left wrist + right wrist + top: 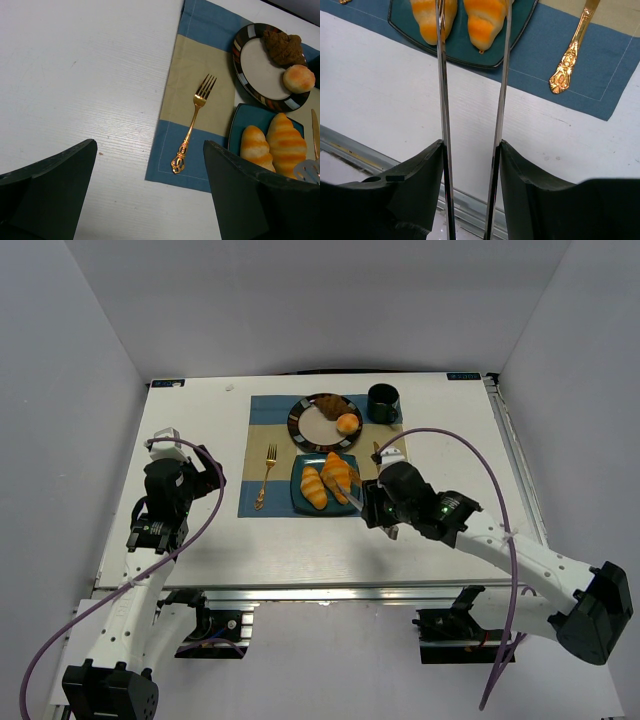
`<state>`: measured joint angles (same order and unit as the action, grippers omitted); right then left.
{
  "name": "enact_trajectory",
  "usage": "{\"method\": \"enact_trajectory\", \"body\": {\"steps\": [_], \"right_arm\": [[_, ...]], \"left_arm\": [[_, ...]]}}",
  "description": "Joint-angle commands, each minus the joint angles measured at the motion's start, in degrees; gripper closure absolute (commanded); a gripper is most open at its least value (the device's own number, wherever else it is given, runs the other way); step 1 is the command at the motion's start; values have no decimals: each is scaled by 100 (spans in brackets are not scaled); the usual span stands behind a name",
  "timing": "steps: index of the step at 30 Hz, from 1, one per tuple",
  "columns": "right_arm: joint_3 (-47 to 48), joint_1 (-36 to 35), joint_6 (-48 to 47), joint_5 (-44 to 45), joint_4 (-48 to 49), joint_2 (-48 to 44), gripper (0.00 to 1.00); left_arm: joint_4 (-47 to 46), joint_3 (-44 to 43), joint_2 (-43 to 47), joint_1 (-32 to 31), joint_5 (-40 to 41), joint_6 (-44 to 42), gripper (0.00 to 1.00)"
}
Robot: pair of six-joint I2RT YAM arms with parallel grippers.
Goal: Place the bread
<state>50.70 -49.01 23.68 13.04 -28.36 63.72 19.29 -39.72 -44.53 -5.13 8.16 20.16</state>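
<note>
Two golden-orange croissant rolls, the bread, lie side by side [313, 487] [338, 476] on a square blue plate [297, 505]. They also show in the left wrist view [255, 147] [286, 142] and in the right wrist view [427, 20] [485, 20]. My right gripper [372, 508] [471, 145] is half open, holding metal tongs [441, 75], whose two arms stand apart and reach over the right roll. The tongs' tip shows in the left wrist view [306, 171]. My left gripper [205, 475] [150, 150] is open and empty over the bare table, left of the placemat.
A round dark plate [300, 425] behind the blue one holds a dark brown pastry [330, 405] and a small round bun [347, 423]. A black cup [383, 402] stands at the back right. A gold fork [266, 478] lies left of the blue plate, a gold knife [570, 55] right of it, all on a blue-and-tan placemat [262, 410].
</note>
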Motion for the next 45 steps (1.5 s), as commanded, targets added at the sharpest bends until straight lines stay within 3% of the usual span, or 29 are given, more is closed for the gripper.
{"method": "enact_trajectory", "body": {"steps": [1, 9, 13, 20, 31, 38, 45], "right_arm": [[124, -64, 128, 173, -47, -246, 47], [660, -64, 295, 917, -345, -475, 45], [1563, 242, 32, 1324, -609, -29, 44], [2522, 2497, -942, 174, 171, 807, 46], [3753, 4487, -1472, -688, 1034, 3197, 48], [4992, 4840, -1612, -706, 1017, 5173, 48], [5784, 5095, -1639, -724, 824, 6213, 48]], "left_arm": [[13, 17, 41, -32, 45, -12, 2], [5, 17, 41, -24, 45, -12, 2], [13, 17, 41, -24, 45, -12, 2], [31, 18, 50, -24, 80, -12, 2], [31, 18, -152, -24, 19, -12, 2], [84, -18, -380, -24, 19, -39, 2], [84, -35, -530, -24, 19, -56, 2]]}}
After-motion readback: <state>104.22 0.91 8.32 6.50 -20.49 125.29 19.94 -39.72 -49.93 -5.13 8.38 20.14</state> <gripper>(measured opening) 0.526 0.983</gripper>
